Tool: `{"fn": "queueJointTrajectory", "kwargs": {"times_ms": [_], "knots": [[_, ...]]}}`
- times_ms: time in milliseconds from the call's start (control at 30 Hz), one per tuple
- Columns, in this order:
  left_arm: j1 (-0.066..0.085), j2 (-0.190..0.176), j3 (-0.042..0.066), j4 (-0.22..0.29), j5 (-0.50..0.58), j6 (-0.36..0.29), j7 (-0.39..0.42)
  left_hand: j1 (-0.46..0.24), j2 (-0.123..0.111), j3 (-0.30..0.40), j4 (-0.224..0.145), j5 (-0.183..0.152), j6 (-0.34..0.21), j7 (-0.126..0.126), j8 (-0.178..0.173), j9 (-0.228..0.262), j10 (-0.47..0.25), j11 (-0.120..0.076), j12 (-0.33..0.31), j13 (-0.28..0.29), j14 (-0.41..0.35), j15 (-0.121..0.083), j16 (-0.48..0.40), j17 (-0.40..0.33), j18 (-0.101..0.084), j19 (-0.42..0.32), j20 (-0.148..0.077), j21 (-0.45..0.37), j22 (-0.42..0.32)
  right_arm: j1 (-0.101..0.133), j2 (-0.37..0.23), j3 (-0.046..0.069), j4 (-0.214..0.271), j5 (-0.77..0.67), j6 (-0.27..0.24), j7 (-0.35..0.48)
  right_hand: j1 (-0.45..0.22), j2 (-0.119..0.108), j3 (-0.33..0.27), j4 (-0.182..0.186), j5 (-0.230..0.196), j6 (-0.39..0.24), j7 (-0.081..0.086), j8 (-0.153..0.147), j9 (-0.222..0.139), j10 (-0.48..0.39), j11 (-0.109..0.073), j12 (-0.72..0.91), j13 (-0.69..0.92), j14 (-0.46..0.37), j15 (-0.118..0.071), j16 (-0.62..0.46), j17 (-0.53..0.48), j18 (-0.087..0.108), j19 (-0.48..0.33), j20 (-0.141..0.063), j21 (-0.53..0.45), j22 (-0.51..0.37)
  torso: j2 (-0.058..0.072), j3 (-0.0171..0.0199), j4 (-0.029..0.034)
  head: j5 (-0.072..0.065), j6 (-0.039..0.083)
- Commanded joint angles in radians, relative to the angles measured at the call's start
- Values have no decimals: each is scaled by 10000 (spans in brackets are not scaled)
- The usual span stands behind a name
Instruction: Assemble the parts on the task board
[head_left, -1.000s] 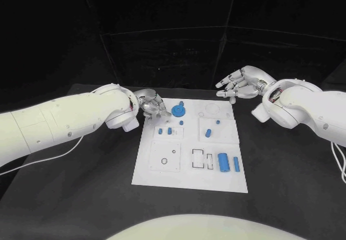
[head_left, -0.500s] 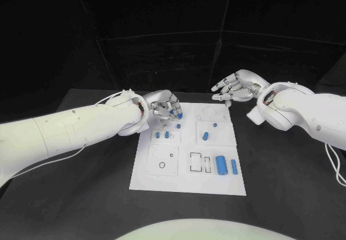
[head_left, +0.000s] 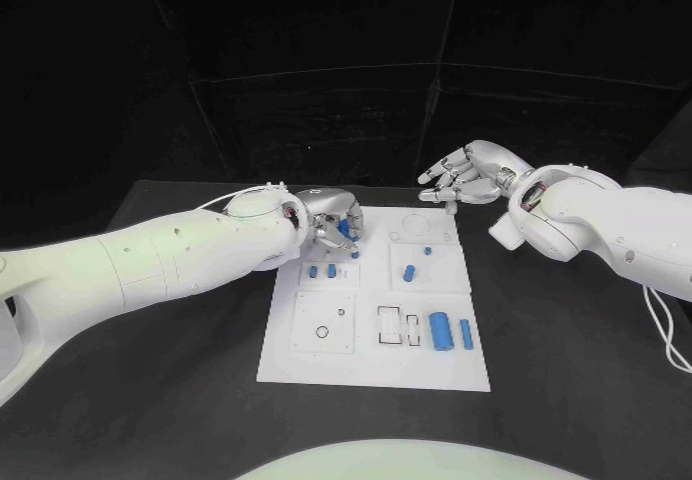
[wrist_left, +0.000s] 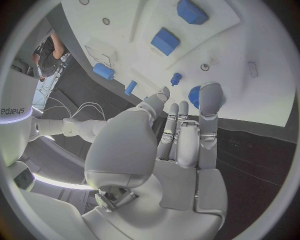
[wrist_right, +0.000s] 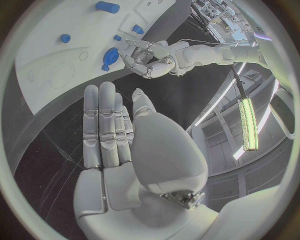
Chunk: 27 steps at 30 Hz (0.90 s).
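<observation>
Left hand (head_left: 329, 226) hovers over the far-left corner of the white rectangular task board (head_left: 378, 360), fingers (wrist_left: 210, 102) part open over a round blue disc part (head_left: 346, 231), mostly hidden. Right hand (head_left: 469, 172) floats beyond the board's far-right edge above the black tabletop (head_left: 159, 390), fingers spread, holding nothing.

left hand (head_left: 335, 230) over blue part (head_left: 346, 233), task board (head_left: 372, 340)

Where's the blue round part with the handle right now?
In the head view the blue round part is at the task board's far left corner, behind the left hand's fingers.
</observation>
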<state>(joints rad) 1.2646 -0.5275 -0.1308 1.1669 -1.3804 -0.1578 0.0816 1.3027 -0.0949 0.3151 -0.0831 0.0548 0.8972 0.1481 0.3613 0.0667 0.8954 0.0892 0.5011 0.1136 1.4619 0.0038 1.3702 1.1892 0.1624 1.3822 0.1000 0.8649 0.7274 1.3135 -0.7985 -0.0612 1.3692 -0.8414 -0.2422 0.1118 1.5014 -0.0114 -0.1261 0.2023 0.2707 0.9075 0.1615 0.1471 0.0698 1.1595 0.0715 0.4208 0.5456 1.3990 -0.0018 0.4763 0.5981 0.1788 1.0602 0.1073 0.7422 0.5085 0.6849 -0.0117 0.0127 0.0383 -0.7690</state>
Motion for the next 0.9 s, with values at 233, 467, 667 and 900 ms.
{"fn": "queueJointTrajectory", "kwargs": {"times_ms": [233,467,667,900], "knots": [[-59,202,-3,-218,-940,739,104,-57,16,-14,-118,-14,274,-10,-240,-18,247,-14,-205,-261,269,-43,159,128,-198,347,-37,709,773,20,13,6,10,-35,32,118,-2,111,6,39,56,-60,4,46,-1,-19,15,-66,10,44,1,-32,9,43,49,2,-46,-14,-5,-4,24,-39,-8],[-104,316,-1,-297,-1081,872,61,-29,63,29,-185,-16,397,-29,-360,-14,375,-31,-328,-399,296,-65,107,-27,-226,435,-59,872,948,19,38,6,0,-37,41,124,15,122,10,36,62,-59,3,50,0,-22,14,-66,12,46,0,-43,16,44,52,2,-53,-17,-10,-7,28,-11,-34],[-127,419,0,-395,-1122,920,10,-21,102,60,-206,-17,436,-30,-418,-14,434,-35,-379,-446,306,-72,99,-60,-233,454,-66,906,986,19,55,6,-7,-38,45,127,15,122,10,36,62,-59,3,50,0,-22,14,-66,12,46,0,-43,16,44,52,2,-53,-17,-4,-7,27,-13,-51],[-142,547,1,-519,-1151,961,-70,6,250,194,-246,-16,569,-47,-522,-5,657,-64,-454,-487,329,-93,109,-79,-243,478,-84,967,1062,19,80,6,-10,-47,56,132,34,135,17,33,68,-58,3,53,1,-24,12,-66,15,49,-2,-54,24,44,55,2,-59,-21,-7,-3,18,26,-34]]}}
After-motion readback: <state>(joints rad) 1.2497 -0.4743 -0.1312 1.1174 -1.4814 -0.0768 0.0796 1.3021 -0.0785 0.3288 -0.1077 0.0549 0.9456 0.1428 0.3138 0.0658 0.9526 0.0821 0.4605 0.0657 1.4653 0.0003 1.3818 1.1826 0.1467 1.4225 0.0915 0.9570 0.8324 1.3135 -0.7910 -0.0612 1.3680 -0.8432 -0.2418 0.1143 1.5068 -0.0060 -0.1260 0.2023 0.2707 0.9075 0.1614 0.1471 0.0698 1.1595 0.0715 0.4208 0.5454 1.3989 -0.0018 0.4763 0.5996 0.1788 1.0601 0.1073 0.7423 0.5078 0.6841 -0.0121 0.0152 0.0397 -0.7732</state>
